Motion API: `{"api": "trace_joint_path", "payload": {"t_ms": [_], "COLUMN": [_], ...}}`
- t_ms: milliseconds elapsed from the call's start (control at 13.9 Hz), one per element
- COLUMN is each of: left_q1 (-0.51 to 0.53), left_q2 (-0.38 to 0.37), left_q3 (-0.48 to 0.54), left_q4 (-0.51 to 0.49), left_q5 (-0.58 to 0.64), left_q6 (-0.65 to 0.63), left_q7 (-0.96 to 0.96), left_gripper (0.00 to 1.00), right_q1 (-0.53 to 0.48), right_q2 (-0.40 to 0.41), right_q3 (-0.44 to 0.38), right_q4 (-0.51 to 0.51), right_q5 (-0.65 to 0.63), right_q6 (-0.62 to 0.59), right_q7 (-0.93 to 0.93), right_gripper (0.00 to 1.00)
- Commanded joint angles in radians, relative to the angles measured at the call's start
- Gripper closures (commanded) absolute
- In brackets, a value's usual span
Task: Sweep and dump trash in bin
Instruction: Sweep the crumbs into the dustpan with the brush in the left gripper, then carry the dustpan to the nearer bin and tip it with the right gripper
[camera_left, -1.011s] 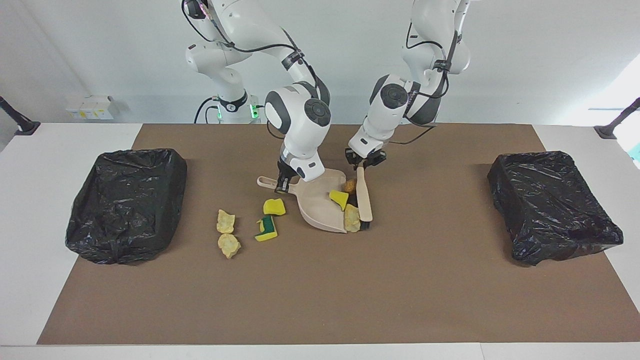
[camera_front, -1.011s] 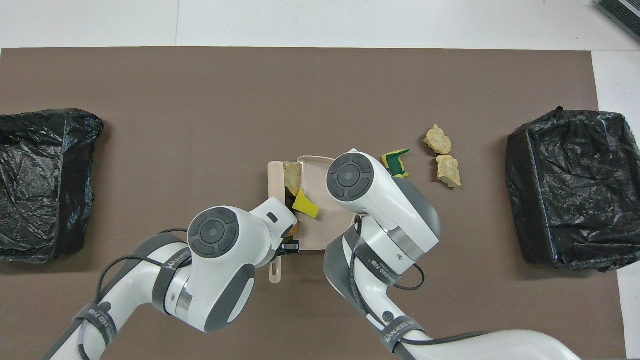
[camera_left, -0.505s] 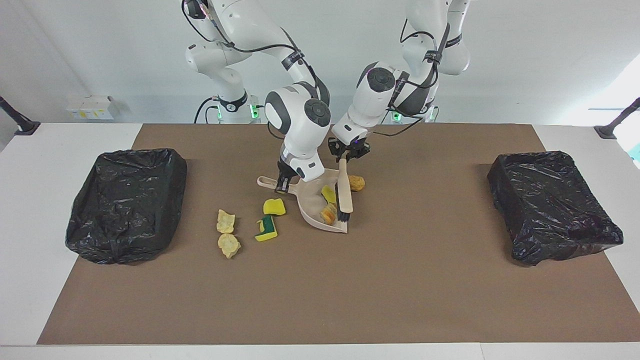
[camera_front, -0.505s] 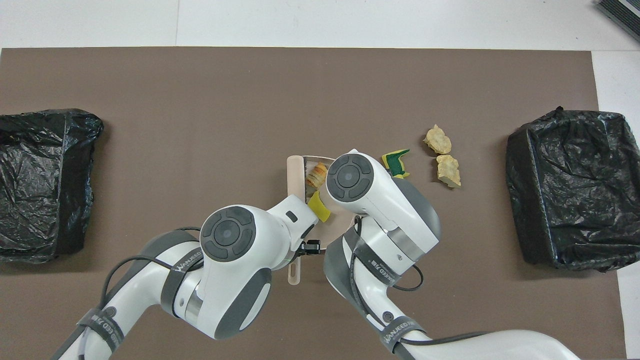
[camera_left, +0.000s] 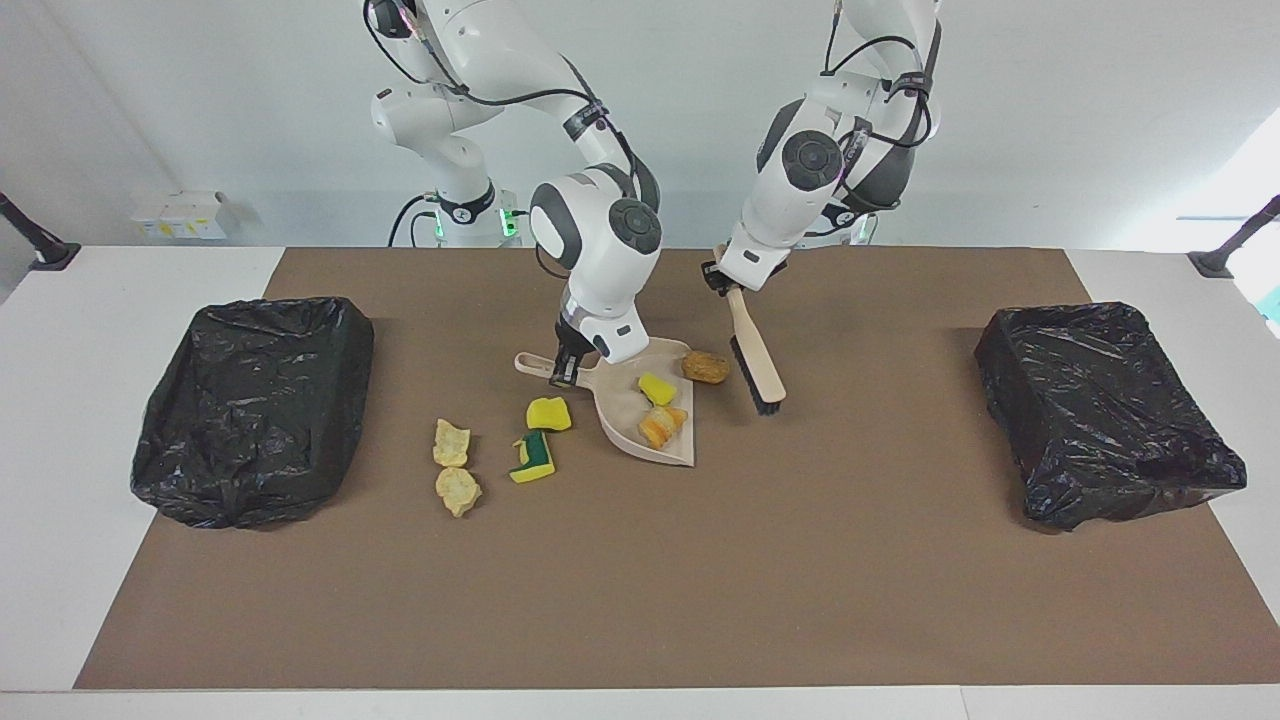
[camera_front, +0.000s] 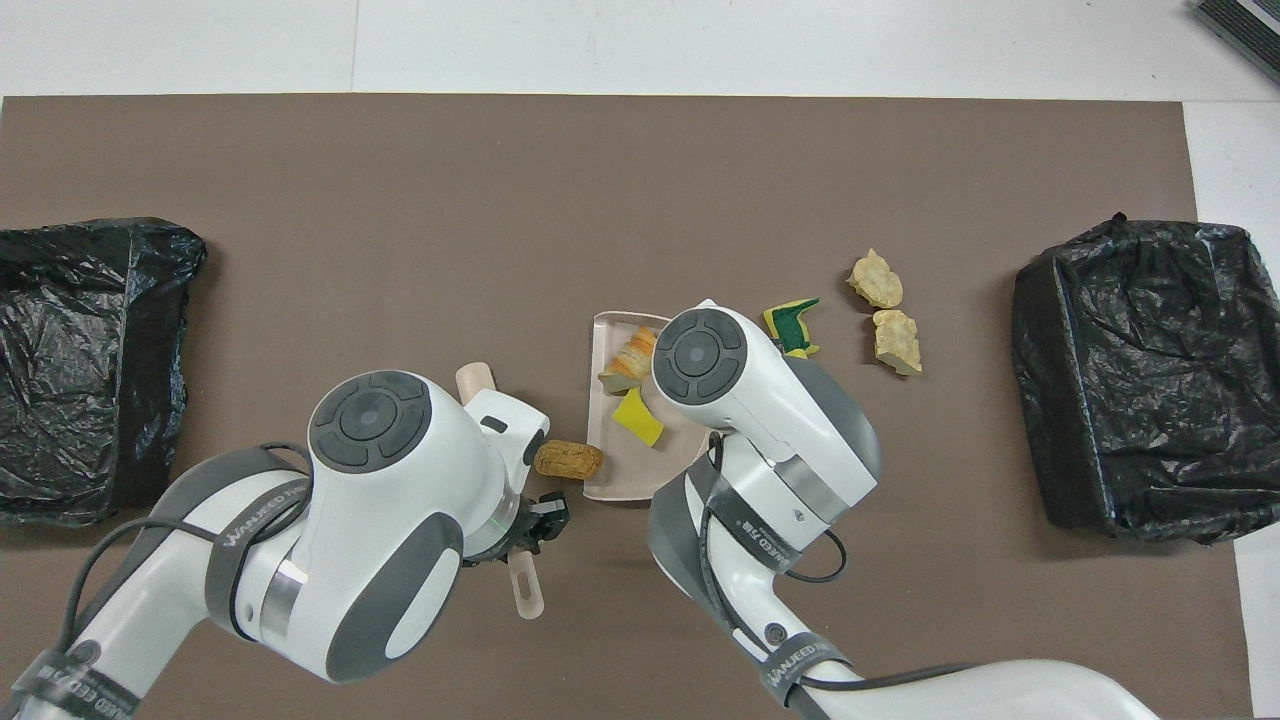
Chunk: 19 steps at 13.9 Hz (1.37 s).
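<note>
Seven scraps (camera_left: 540, 413): two in dustpan (camera_left: 625, 400), orange-brown lump (camera_left: 706, 367) beside pan, four on tabletop (camera_left: 640, 580) toward right arm's end. Two black-lined bins (camera_left: 255, 405). Right claw (camera_left: 564, 371) pinching dustpan handle, low. Left claw (camera_left: 724, 280) pinching brush (camera_left: 755, 357), raised, tilted.

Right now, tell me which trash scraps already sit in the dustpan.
Two: the yellow sponge piece and the orange-and-beige lump lie in the dustpan. The brown lump lies just outside its edge; the others rest on the mat.
</note>
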<state>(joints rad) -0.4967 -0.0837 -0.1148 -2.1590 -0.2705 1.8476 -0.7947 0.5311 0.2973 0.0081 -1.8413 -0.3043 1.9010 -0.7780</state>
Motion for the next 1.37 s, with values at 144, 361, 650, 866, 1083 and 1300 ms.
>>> {"api": "trace_joint_path", "payload": {"t_ms": [144,361,650,866,1083,1300], "left_q1": [-0.106,-0.192,-0.21,-0.209,-0.185,-0.083], "left_q2": [-0.096,-0.026,0.015,0.024,0.015,0.006], "left_q3": [-0.005,-0.005,-0.003,-0.002,0.004,0.007], "left_q4": [-0.198,-0.214,-0.182,-0.171,-0.133,-0.018], "left_q5": [-0.041,-0.044,-0.042,-0.042,-0.042,-0.018], "left_q6": [0.152,0.313,0.423,0.45,0.33,0.146], "left_q7": [-0.107,-0.078,0.173,0.235,0.218,0.221], "left_gripper": [1.0,1.0,1.0,1.0,1.0,1.0], "right_q1": [-0.002,-0.002,-0.003,-0.01,-0.028,-0.045], "right_q2": [-0.014,-0.015,-0.015,-0.014,-0.01,-0.03], "right_q3": [0.006,0.006,0.006,0.006,0.006,0.006], "right_q4": [-0.045,-0.047,-0.049,-0.047,-0.042,-0.027], "right_q5": [0.001,0.001,0.001,0.001,0.001,0.002], "right_q6": [0.049,0.049,0.05,0.055,0.056,0.049], "right_q7": [0.022,0.022,0.022,0.023,-0.018,-0.055], "right_gripper": [1.0,1.0,1.0,1.0,1.0,1.0]}}
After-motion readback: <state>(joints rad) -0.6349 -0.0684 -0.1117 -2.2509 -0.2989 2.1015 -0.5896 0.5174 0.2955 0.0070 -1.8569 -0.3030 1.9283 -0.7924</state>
